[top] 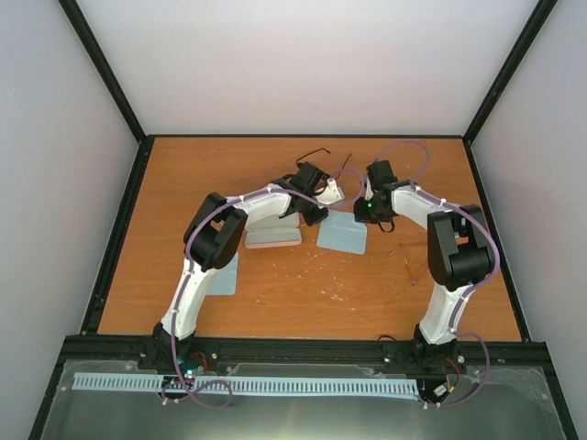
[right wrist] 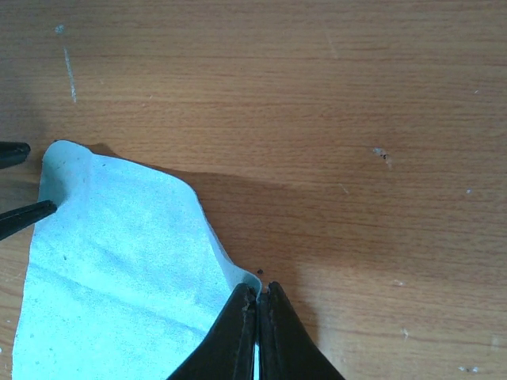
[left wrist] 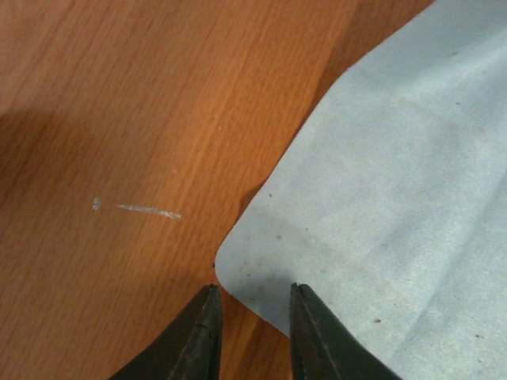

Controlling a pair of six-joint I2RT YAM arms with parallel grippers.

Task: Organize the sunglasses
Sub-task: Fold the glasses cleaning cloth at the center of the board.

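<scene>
One high fixed view, two close wrist views.
The top camera looks down from above and behind the near edge onto the whole tabletop [top: 303,302]. The wrist cameras look steeply down past the left gripper [left wrist: 253,294] and right gripper [right wrist: 257,289], very near the wood. All three share the blue cloth [top: 342,235]; the right wrist view also catches the left gripper's tips.

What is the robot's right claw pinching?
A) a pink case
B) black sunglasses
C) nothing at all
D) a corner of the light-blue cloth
D: in the right wrist view, the right gripper has its fingers closed together on a corner of the light-blue cloth.
</scene>
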